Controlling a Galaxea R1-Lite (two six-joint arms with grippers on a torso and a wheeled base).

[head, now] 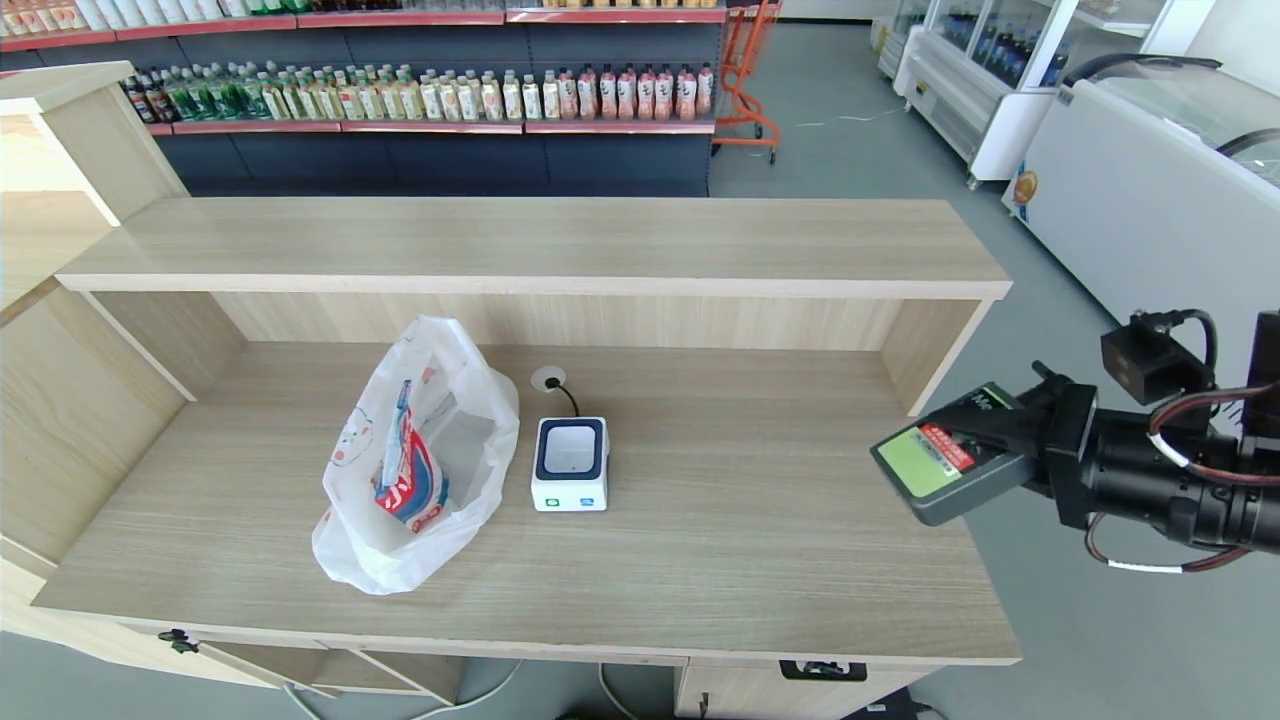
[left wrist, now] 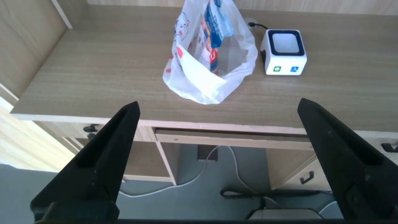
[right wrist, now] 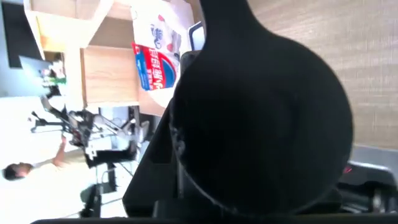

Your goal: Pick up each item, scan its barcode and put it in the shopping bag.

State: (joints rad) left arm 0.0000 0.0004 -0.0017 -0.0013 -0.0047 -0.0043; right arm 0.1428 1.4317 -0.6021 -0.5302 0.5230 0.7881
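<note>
Head view: a dark, green-labelled box (head: 930, 462) is clamped at one end by the right claw (head: 1000, 430), off the counter (head: 750, 520); scanner (head: 570, 463) and shopping bag (head: 415, 470) lie well to that claw's left. It is judged stiff, light, slick. The left claw (left wrist: 217, 118) is spread open

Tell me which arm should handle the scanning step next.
Right, most likely. The right tool grips the green-labelled box off the right end of the counter, with the scanner at mid-counter. The left tool is open and empty, back from the front edge.
</note>
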